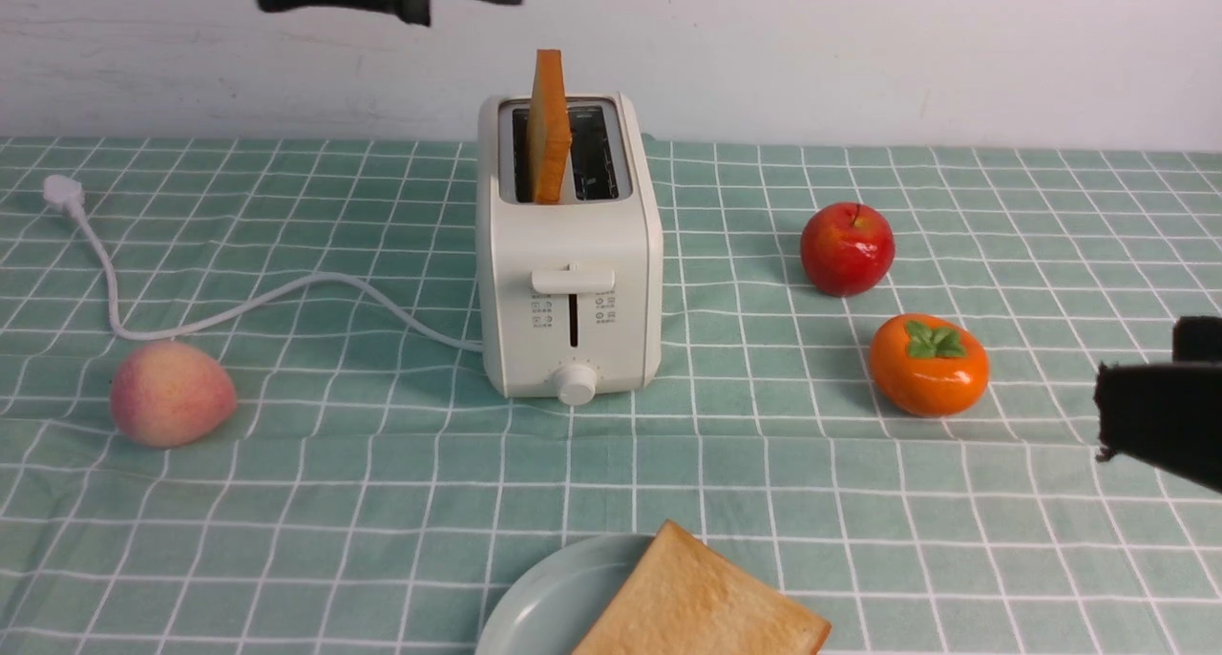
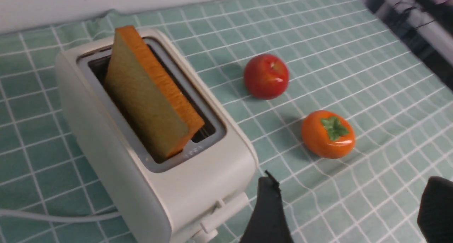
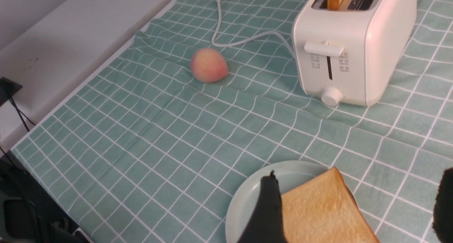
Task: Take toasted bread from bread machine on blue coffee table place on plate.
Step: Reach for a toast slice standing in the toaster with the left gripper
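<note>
With first toast (image 1: 702, 602) on plate (image 1: 539, 602) and second toast (image 1: 549, 125) in toaster (image 1: 573, 292), left end effector (image 2: 350, 179) and right end effector (image 3: 359, 175) are held wide open, empty; second toast is judged next to be gripped.

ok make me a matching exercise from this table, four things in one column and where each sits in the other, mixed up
Things
1. peach
2. apple
3. persimmon
4. plate

Places
a. at the near edge, with a toast slice lying on it
b. left of the toaster, near the cord
c. right of the toaster, farther back
d. right of the toaster, closer to the robot

Pairs: 1-b, 2-c, 3-d, 4-a
</note>
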You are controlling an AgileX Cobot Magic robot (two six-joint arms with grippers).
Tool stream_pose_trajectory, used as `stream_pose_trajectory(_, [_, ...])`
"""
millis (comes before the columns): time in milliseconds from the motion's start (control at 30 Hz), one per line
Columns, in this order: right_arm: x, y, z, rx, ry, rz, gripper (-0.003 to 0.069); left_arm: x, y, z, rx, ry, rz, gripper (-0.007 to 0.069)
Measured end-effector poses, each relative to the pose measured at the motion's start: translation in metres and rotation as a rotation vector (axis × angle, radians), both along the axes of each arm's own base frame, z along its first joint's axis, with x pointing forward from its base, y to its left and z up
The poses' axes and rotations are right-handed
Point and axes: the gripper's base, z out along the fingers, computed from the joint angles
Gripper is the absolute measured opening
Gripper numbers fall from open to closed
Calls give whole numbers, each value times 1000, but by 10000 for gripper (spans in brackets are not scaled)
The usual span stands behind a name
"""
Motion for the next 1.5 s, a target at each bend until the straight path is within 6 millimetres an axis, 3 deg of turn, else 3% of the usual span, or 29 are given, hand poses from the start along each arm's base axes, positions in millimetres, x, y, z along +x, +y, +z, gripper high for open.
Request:
stream_pose_trajectory(33, [0,0,0,0,0,0,575,0,0,0,0,0,0,521])
stream_pose_trajectory(100, [-1,0,-2,1,30,-6,575,30,-20,-12,33,41,111,521])
stream_pose_trajectory(267, [-1,-1,-4,-12,53,-14,575,75,-37,-39,5,82,290,521])
stream_pose_trajectory(367, [-1,-2,-5,-25,57,-19,575,100,-46,-68,-25,120,335,521])
stream_pose_trajectory(567, [-1,-2,-7,-38,63,-16,575,130,-58,-125,1,189,352,501])
stream_pose_trajectory(700, [-1,-3,-8,-57,61,-20,575,132,-58,-131,6,196,354,414])
stream_pose_trajectory(867, [0,-4,-8,-69,60,-23,570,129,-56,-118,17,174,356,195])
stream_pose_trajectory(933, [-1,-4,-8,-70,61,-22,566,122,-52,-100,19,145,357,96])
stream_pose_trajectory(1067, [-1,-4,-9,-71,63,-21,550,99,-42,-40,-38,28,346,97])
stream_pose_trajectory(1133, [-1,-4,-9,-73,63,-21,537,73,-32,3,-56,-62,319,98])
stream_pose_trajectory(1167, [-1,-4,-9,-73,63,-21,536,70,-31,6,-59,-68,319,98])
stream_pose_trajectory(1233, [0,-4,-9,-82,61,-24,517,25,-16,57,-57,-176,242,98])
stream_pose_trajectory(1267, [0,-4,-9,-83,61,-25,514,21,-15,60,-43,-185,229,98])
stream_pose_trajectory(1300, [0,-5,-10,-93,58,-29,501,-13,-6,86,-33,-248,157,98])
stream_pose_trajectory(1333, [0,-5,-10,-95,58,-29,498,-13,-6,86,-33,-248,157,98])
stream_pose_trajectory(1367, [0,-6,-11,-106,55,-34,484,-42,1,100,-15,-281,77,98])
stream_pose_trajectory(1400, [1,-6,-11,-116,53,-37,471,-61,3,101,-5,-270,6,98])
stream_pose_trajectory(1433, [1,-6,-11,-117,52,-38,469,-65,3,103,-11,-280,-4,98])
stream_pose_trajectory(1500, [1,-7,-11,-123,45,-45,442,-98,1,89,-25,-201,-177,98])
